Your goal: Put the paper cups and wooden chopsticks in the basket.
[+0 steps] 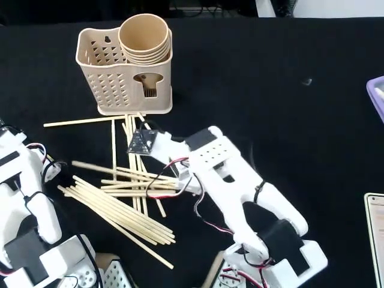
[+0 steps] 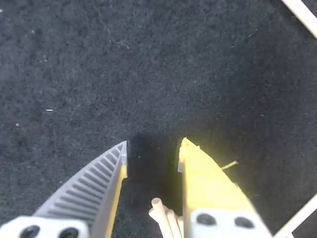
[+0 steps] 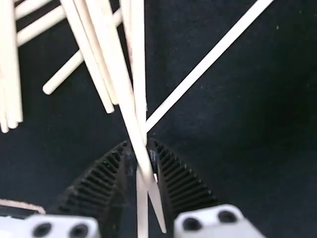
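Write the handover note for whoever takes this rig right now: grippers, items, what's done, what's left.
Right gripper: shut on gripped chopsticks, down at the pile in front of the basket.
Left gripper: open above the black table.
Paper cups: stacked inside the basket, so that part looks done.
Loose chopsticks: scattered on the table between the basket and the arms.
Left to do: carry the gripped chopsticks to the basket, then collect the loose chopsticks.

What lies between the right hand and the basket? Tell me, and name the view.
The high view shows chopsticks lying on the black cloth between the basket and the right hand, their ends near the basket's foot.
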You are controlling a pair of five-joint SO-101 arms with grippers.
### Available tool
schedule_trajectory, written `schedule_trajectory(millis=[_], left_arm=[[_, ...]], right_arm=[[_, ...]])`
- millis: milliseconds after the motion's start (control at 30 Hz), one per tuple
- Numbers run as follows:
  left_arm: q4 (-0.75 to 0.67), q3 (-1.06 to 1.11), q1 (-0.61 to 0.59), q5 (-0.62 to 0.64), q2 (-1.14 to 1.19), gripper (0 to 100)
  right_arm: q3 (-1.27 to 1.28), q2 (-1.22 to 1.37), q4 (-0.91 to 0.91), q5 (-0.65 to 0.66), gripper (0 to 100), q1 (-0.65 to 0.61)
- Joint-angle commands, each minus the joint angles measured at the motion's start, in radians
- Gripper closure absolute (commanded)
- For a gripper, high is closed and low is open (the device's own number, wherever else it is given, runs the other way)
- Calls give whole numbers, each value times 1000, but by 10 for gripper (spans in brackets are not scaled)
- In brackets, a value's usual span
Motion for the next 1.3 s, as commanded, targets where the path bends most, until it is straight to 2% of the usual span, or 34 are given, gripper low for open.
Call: schedule_trajectory(millis=[0, 133, 300, 467, 667, 833, 1000, 1067, 1200, 1267], left_arm=[[-17, -5, -2, 11, -14, 823], [-17, -5, -2, 11, -14, 823], [-17, -5, -7, 11, -14, 823], [-17, -5, -7, 11, -14, 823], [-17, -5, -5, 11, -14, 823], [-17, -5, -4, 11, -15, 823], [-17, -5, -5, 11, -15, 823], [-17, -5, -5, 11, -15, 823], [-17, -5, -8, 11, -15, 823], [-17, -5, -8, 11, -15, 823]], right_arm=[[-7, -45, -38, -25, 910, -64], [-13, -35, -169, -163, 824, -166], [-61, 102, -305, -213, 835, -213], [-209, 298, -264, -213, 835, -196], [-328, 375, -175, -206, 861, -192], [-335, 374, -164, -204, 956, -190], [-344, 312, -66, -218, 965, -203], [-326, 274, -58, -267, 987, -218], [-271, 168, -58, -319, 968, -235], [-234, 130, -58, -325, 926, -247]])
